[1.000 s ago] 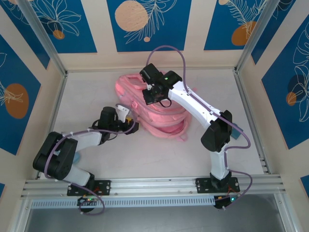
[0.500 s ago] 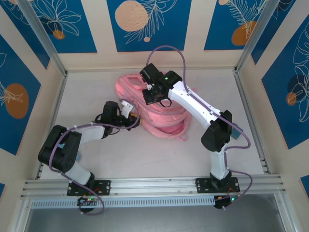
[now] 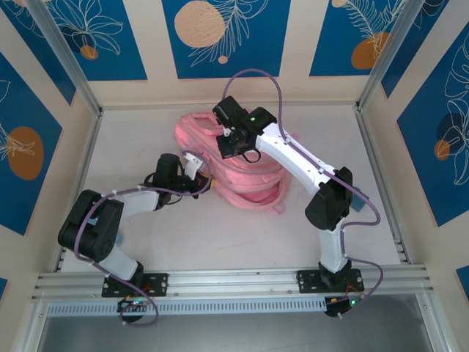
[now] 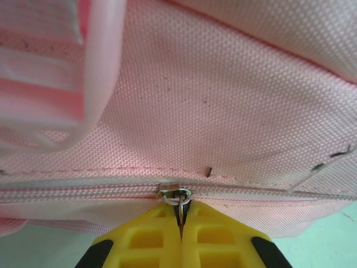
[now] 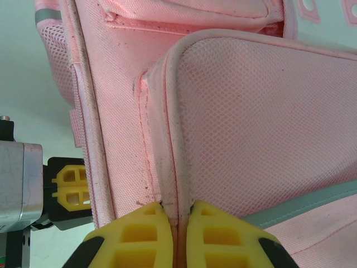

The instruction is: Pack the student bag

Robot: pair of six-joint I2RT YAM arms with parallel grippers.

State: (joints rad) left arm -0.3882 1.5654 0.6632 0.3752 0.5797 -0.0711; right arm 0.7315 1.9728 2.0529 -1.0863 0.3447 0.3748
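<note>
The student bag [image 3: 253, 187], soft pink fabric, lies flat at the middle back of the table. My left gripper [image 3: 206, 180] is at the bag's left edge. In the left wrist view its yellow fingers [image 4: 146, 240] are shut on the small metal zip pull [image 4: 182, 205], which hangs from the slider [image 4: 170, 190] on a closed pink zip. My right gripper [image 3: 233, 151] is over the bag's top. In the right wrist view the right gripper [image 5: 177, 216] is shut on a raised piped seam [image 5: 170, 162] of the bag [image 5: 251, 111].
The pale table [image 3: 139, 136] is boxed in by patterned blue and cream walls and metal posts [image 3: 69, 62]. A rail [image 3: 234, 279] runs along the near edge. A pale strap [image 4: 89, 84] lies on the bag's upper left. A grey reflective strip [image 5: 312, 201] crosses the bag.
My left arm reached rightwards to the bag's left edge and its gripper closed on the zip pull. The right arm and the bag have stayed still.
</note>
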